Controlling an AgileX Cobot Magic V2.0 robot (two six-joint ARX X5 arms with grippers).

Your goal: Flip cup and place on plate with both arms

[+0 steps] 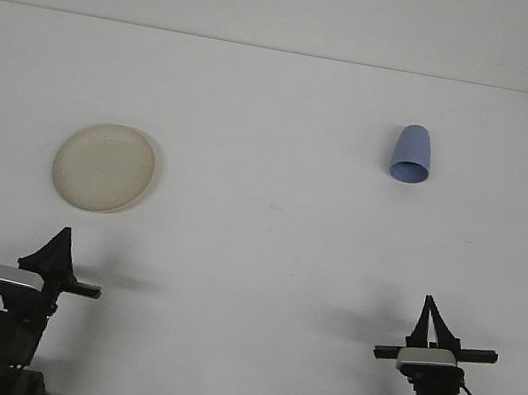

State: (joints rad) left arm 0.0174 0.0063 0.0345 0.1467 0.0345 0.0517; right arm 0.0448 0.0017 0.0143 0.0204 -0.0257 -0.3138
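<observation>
On my left, the left hand [62, 237] sits parked low at the near edge of the white tabletop [256, 247], its fingers closed to a point and gripping nothing. Just beyond it lies the cream plate [104, 167], flat and bare. Far to the right and further back, the blue cup [412, 154] lies on its side, open mouth toward me, well apart from the plate. Nearest me on the right, the right hand [429, 311] is likewise pinched together and empty. I judge nothing has begun. I'd open the right hand wide first, approach the cup from the side at mid-height, grip firmly without crushing, and lift clear before turning it over for the left hand.
</observation>
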